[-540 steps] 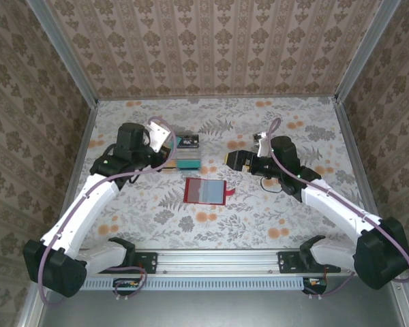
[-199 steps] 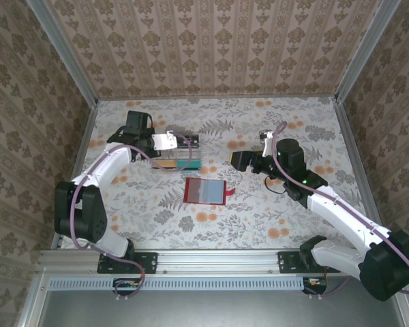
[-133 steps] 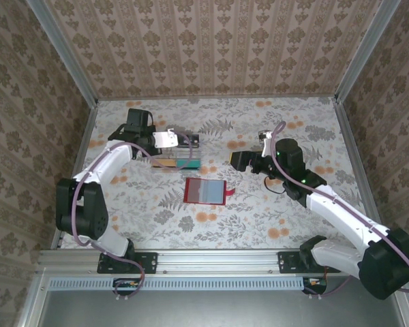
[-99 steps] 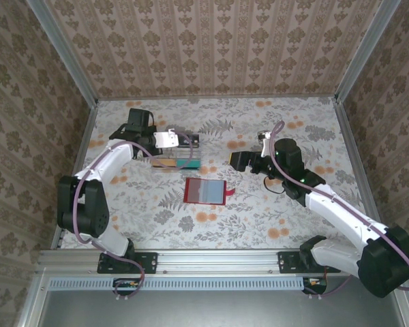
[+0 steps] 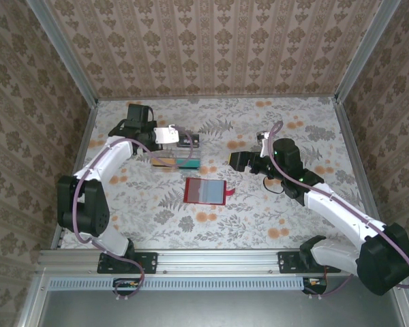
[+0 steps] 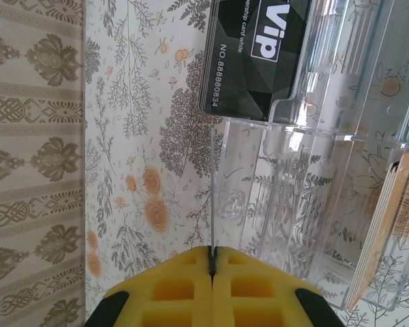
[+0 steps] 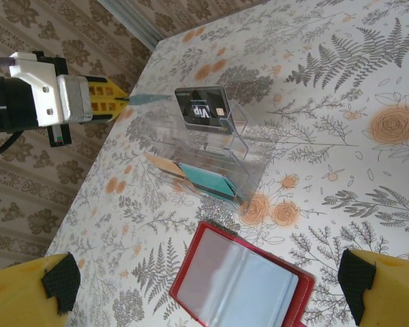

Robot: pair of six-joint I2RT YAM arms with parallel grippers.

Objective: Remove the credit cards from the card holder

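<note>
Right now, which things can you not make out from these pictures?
held card in left gripper: edge-on in left wrist view, face unseen.
card holder: partly cut off in left wrist view.
black card: top cut off by left wrist frame edge.

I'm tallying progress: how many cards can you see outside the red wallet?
4: a thin card held by the left gripper; a black card in the clear tray's far slot; a teal card and a tan card in its near slot. More may hide behind.
</note>
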